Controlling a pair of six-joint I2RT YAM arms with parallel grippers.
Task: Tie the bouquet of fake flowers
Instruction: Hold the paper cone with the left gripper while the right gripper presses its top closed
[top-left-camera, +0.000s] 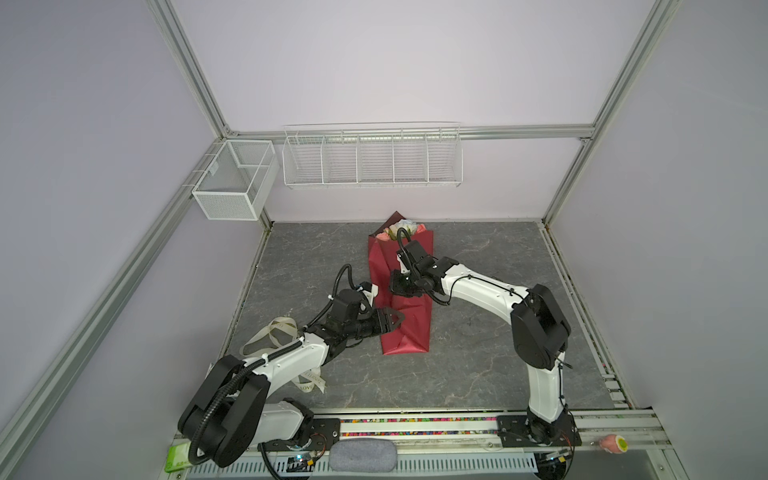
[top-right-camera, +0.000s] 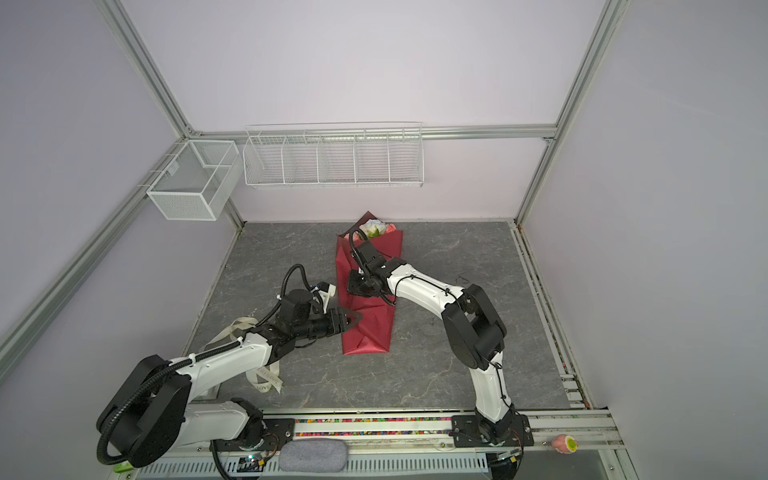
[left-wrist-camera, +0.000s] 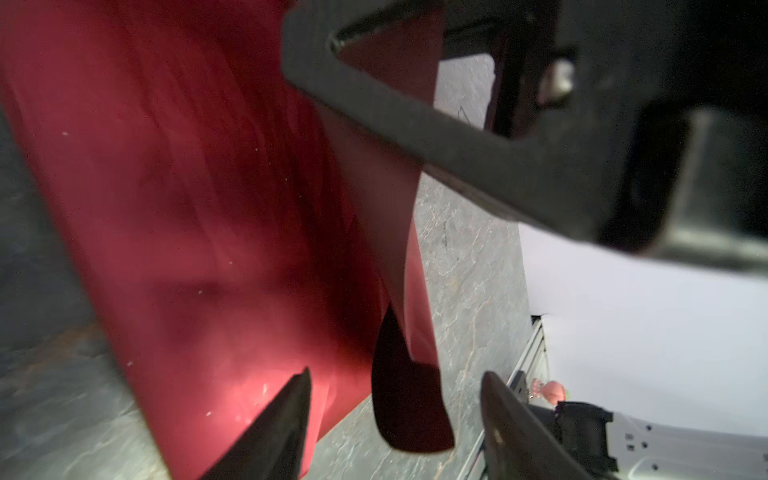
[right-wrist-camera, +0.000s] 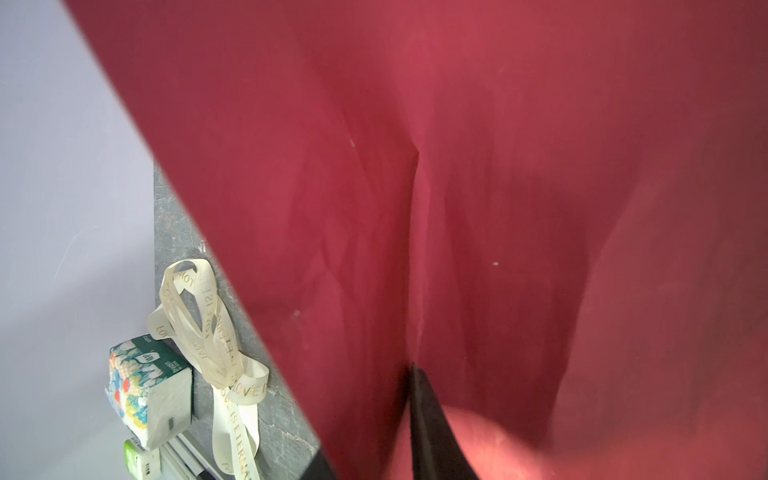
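Tidying wrapper (top-left-camera: 409, 336): seemingly the step underway.
Left gripper (top-left-camera: 399, 319): fingers released, hovering at wrapper's 9 o'clock edge.
Right gripper (top-left-camera: 395, 286): resting on wrapper; grip cannot be told.
Bouquet (top-left-camera: 378, 266): lying between grippers, blooms pointing to 12 o'clock.
Next: likely fetching ribbon (right-wrist-camera: 249, 388), lying at 8 o'clock.

Overhead pair; wrist cameras at bouquet (right-wrist-camera: 457, 166)

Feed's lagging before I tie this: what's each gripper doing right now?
Left gripper: open, at the edge of the bouquet wrapping.
Right gripper: cannot tell; against the wrapping, one finger hidden.
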